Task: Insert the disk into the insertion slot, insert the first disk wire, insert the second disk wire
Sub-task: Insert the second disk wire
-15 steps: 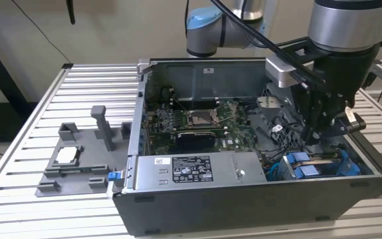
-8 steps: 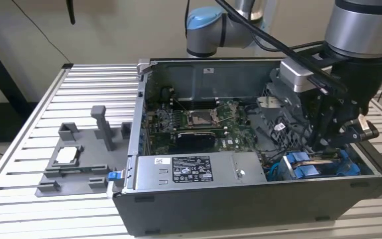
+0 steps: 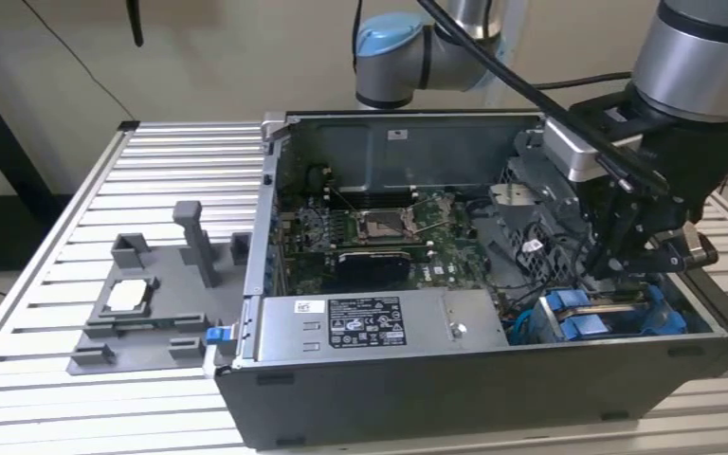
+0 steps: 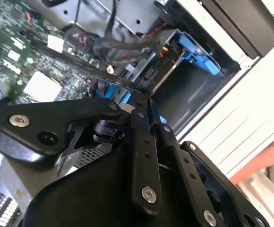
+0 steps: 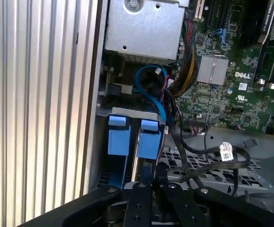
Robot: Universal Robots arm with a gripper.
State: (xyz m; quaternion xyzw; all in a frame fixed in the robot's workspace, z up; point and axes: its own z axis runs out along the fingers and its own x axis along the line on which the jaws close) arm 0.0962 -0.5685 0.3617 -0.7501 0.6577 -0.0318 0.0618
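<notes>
Ribbed aluminium slats form the table (image 3: 48,313) under everything you work on, with a plain pale wall behind it. On that table you have one open computer case (image 3: 491,408) and, toward the exterior view's left, one grey fixture plate (image 3: 149,322) with several upright posts.

Inside the case you can count one green motherboard (image 3: 377,227), one silver power-supply box (image 3: 377,327) with a label, and one dark drive cage, the insertion slot (image 3: 598,318), in the corner at the exterior view's right. The disk (image 5: 139,142) stands in that slot: in the first wrist view you see two blue end tabs side by side, with a strip of silver-grey metal between them. A blue cable (image 5: 149,92) loops just above the tabs, and a bundle of black wires (image 5: 208,156) runs beside them.

Your gripper (image 3: 648,270) hangs directly over the slot. In the second wrist view the fingers (image 4: 144,118) sit pressed close together, with a thin dark wire (image 4: 104,73) running out from their tips; you cannot tell for sure that they grip it.
</notes>
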